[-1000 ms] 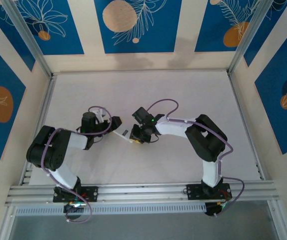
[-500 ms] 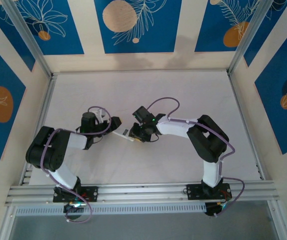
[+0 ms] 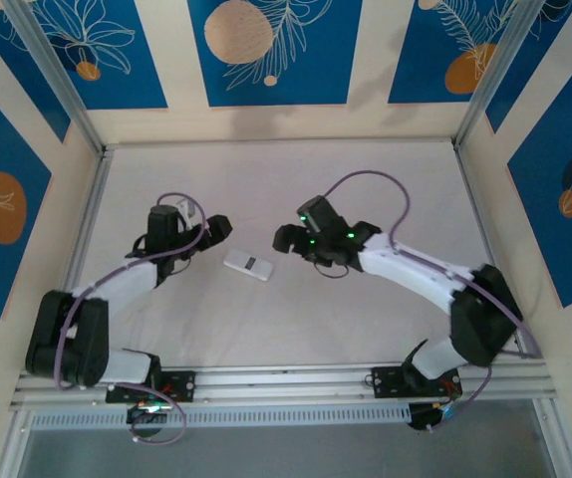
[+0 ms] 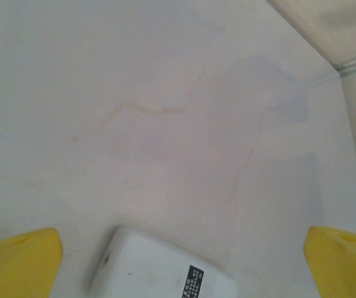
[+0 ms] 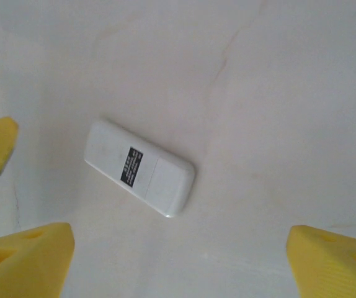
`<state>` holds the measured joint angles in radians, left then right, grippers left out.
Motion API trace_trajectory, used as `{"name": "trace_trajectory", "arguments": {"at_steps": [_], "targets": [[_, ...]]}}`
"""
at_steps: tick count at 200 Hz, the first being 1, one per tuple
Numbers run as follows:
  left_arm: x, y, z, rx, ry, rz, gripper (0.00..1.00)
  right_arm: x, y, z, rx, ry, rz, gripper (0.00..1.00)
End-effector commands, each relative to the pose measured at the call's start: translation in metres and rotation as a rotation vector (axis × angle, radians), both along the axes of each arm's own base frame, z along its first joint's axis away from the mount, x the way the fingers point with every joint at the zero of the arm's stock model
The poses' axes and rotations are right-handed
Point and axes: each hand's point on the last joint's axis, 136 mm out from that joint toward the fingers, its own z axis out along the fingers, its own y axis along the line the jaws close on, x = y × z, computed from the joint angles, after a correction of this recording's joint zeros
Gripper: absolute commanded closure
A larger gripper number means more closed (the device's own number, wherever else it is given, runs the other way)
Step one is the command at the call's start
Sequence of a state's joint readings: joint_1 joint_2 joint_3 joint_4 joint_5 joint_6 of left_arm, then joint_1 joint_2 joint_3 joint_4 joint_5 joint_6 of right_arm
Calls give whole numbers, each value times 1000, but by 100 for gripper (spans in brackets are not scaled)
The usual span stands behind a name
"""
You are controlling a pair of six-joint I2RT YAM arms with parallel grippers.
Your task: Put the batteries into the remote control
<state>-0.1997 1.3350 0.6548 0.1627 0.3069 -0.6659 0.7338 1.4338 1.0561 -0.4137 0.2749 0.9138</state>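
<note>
You have both sets of fingers spread wide, and neither pair is clamped on anything. From overhead, the remote control (image 3: 249, 265) lies flat on the white table (image 3: 366, 179) in the gap between the left gripper (image 3: 213, 230) and the right gripper (image 3: 286, 239). It sits just beside the tips of both, touches neither, and is slightly to the near side of them. In your left wrist view, the left gripper (image 4: 182, 239) has its yellow fingers (image 4: 23, 261) at opposite edges of the picture. One rounded end of the remote control (image 4: 147, 267) sits low between them, closer to the finger on the picture's left. In your right wrist view, the right gripper (image 5: 179, 234) is just as wide, with its yellow fingers (image 5: 26, 261) in the bottom corners. The remote control (image 5: 159, 180) lies out past the tips, slanted, with a small dark label (image 5: 129, 166) facing up mid-face. It is nearer the finger on the picture's left.
</note>
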Motion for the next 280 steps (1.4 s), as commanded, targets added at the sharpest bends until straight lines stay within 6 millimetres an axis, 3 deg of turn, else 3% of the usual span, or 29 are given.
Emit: {"name": "trace_trajectory", "arguments": {"at_steps": [1,17,42,70,86,111,149,170,198,226,250,260,280], "targets": [[-6,42,17,209,-3,122,0,3,-57,29,-151,-180,-40,7],[-10,67,32,305,-34,225,0,5,-91,51,-171,-296,-93,0],[-19,105,41,417,-83,401,0,13,-140,74,-225,-527,-203,1],[-24,135,47,512,-134,541,0,23,-166,80,-277,-739,-197,1],[-21,152,53,632,-155,597,0,31,-185,71,-329,-753,-227,1],[-12,166,45,837,-177,578,0,49,-224,38,-525,-658,-293,1],[2,168,-11,1000,-151,478,0,69,-264,-15,-616,-585,-370,1],[12,163,-26,1008,-131,430,0,76,-263,-35,-514,-595,-320,1],[29,147,-14,961,-305,385,0,88,-258,-34,-400,-645,-234,1],[32,140,-25,858,-355,324,0,92,-258,-43,-334,-686,-227,1],[34,128,-28,821,-403,258,0,98,-240,-52,-343,-747,-144,1],[29,126,-37,806,-412,240,0,100,-237,-55,-371,-704,-129,1],[30,127,-37,807,-418,251,0,103,-240,-58,-356,-673,-130,1]]}}
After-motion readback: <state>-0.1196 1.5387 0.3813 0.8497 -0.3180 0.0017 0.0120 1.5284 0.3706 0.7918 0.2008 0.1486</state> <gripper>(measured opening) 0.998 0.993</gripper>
